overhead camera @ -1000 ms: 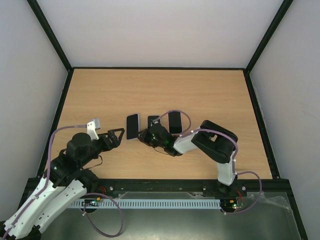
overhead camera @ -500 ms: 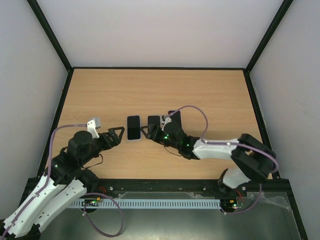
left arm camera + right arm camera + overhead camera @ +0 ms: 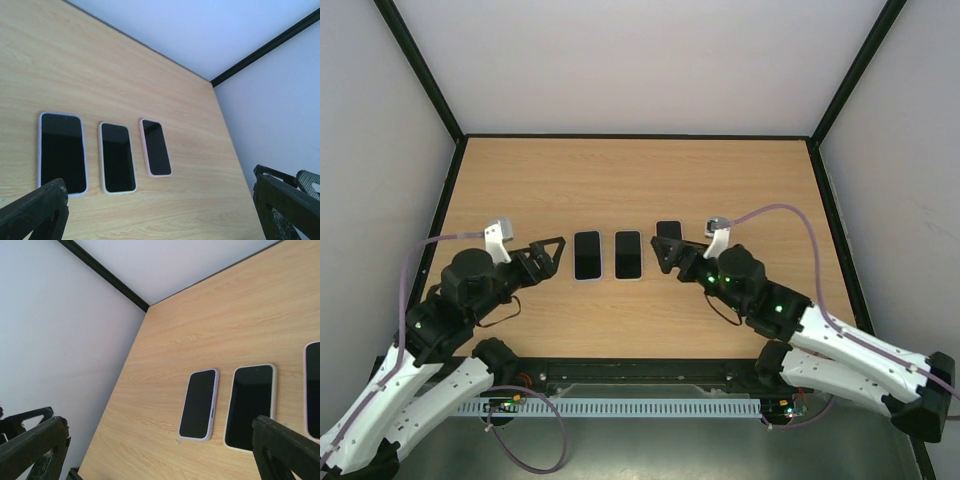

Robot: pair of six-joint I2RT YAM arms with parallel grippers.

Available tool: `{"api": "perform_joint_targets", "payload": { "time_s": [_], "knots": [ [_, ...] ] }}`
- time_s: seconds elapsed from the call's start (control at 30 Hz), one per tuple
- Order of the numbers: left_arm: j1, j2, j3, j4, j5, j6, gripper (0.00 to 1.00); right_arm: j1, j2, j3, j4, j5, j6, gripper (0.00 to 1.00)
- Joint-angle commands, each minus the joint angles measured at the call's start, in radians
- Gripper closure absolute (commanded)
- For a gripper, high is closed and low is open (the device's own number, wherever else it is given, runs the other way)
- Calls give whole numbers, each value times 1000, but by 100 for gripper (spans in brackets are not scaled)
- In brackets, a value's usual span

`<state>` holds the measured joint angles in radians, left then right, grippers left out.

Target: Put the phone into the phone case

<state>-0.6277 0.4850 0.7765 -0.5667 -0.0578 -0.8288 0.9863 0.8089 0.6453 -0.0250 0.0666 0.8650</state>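
Three phones lie flat in a row, each a dark screen inside a coloured case rim: lilac (image 3: 587, 255), cream (image 3: 628, 255) and pink (image 3: 668, 230). The left wrist view shows the lilac phone (image 3: 62, 152), the cream phone (image 3: 117, 157) and the pink phone (image 3: 155, 154) ahead of my left gripper (image 3: 160, 220). That left gripper (image 3: 552, 258) stands open just left of the lilac one. My right gripper (image 3: 672, 258) is open and empty, right of the cream phone (image 3: 250, 406) and covering the near end of the pink one (image 3: 314, 390). The lilac phone (image 3: 200, 404) lies beyond.
The wooden table (image 3: 740, 190) is bounded by black frame rails (image 3: 448, 210) and pale walls on three sides. Purple cables loop above both arms. A small pale speck (image 3: 177, 442) lies near the lilac phone's near end.
My right gripper has opened, let go of the lilac phone and drawn back to the right. The lilac phone now lies straight beside the cream one. The left arm has barely shifted.
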Motion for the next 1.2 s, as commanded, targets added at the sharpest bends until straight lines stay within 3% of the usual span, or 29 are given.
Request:
{"api": "perform_joint_targets", "payload": {
  "time_s": [0.0,0.23,0.67,1.17],
  "knots": [
    [4,4,73,38,5,75,0,-4,-86,47,-215,73,-66,3],
    [3,-12,83,73,40,131,1,-4,-166,22,-248,69,-5,3],
    [5,-81,-78,171,176,79,1,-3,-213,-17,-241,88,52,2],
    [5,-50,-91,211,164,65,0,-4,-215,10,-231,93,56,2]
  ]
}}
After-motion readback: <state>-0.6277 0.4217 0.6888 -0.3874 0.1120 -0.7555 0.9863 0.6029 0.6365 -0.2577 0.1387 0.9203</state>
